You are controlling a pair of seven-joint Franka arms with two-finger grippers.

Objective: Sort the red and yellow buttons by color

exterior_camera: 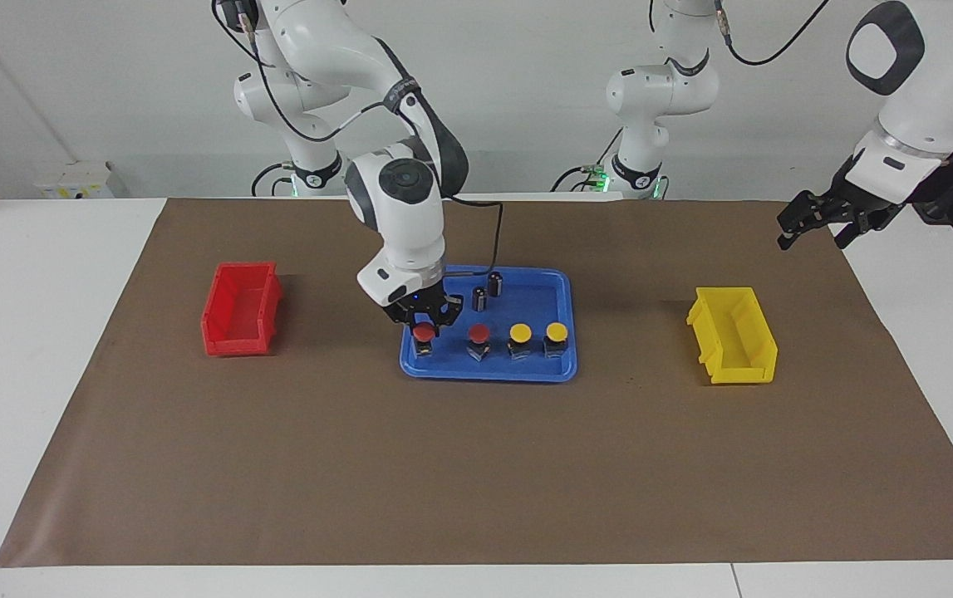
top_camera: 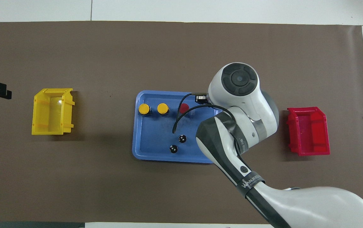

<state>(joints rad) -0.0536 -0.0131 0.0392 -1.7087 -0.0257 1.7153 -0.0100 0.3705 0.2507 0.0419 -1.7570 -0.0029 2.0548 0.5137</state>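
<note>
Buttons stand upright, caps up, in a row along the lower part of the blue tray (exterior_camera: 563, 286) at mid-frame in the facing view. The end red button (exterior_camera: 424, 335), at the row's picture-left end, is clamped by the closed fingers of the right gripper (exterior_camera: 424, 321), which comes straight down on it. Next along sit the second red button (exterior_camera: 478, 334), then the two yellow buttons (exterior_camera: 520, 333) (exterior_camera: 557, 332), all free. Higher in the tray stand two dark cylinders (exterior_camera: 488, 291), just beside the gripper. A red bin (exterior_camera: 239, 309) sits at picture left on the brown mat (exterior_camera: 476, 465) covering the counter, a yellow bin (exterior_camera: 734, 335) at picture right. The left gripper (exterior_camera: 817, 218) waits in the air at upper right, fingers spread.
</note>
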